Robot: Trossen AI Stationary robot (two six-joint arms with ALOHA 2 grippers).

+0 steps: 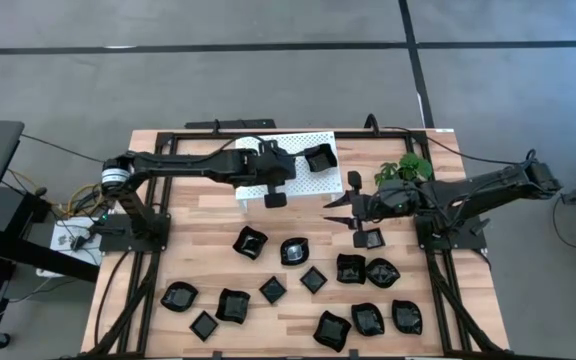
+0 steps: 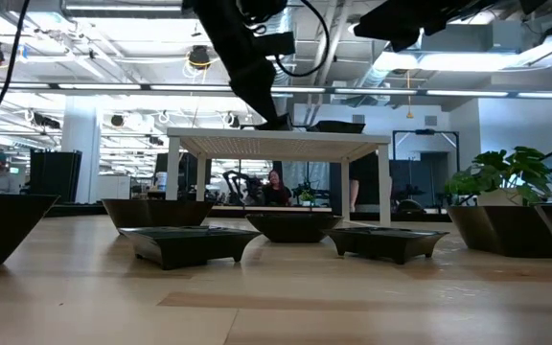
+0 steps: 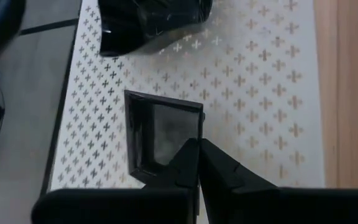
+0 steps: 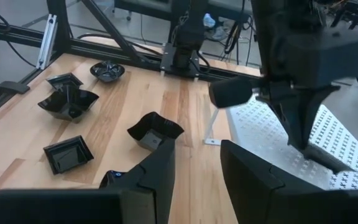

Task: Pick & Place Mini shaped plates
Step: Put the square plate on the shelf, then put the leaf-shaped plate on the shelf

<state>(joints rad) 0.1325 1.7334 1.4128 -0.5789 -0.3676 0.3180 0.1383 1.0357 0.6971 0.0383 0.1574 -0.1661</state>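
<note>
Wooden boards make up the surface (image 1: 218,215), and a gray floor lies all around it. Many small black plates (image 1: 313,280) sit spread over the near half of the surface; some are square and some have wavy rims. A white rack (image 1: 303,165) with little holes stands at the far side. One wavy black plate (image 1: 319,157) rests on a far corner of the rack. A small square plate (image 3: 157,134) lies on the rack too, right under the left gripper (image 1: 274,190). The left jaws are clenched tight together, with their tips at the edge of that square plate. I cannot tell if they pinch its rim. The right gripper (image 1: 353,210) hangs over the surface just beside the rack, near a green plant (image 1: 405,170). Its jaws are parted and hold nothing. One small plate (image 1: 369,238) lies just beside it.
</note>
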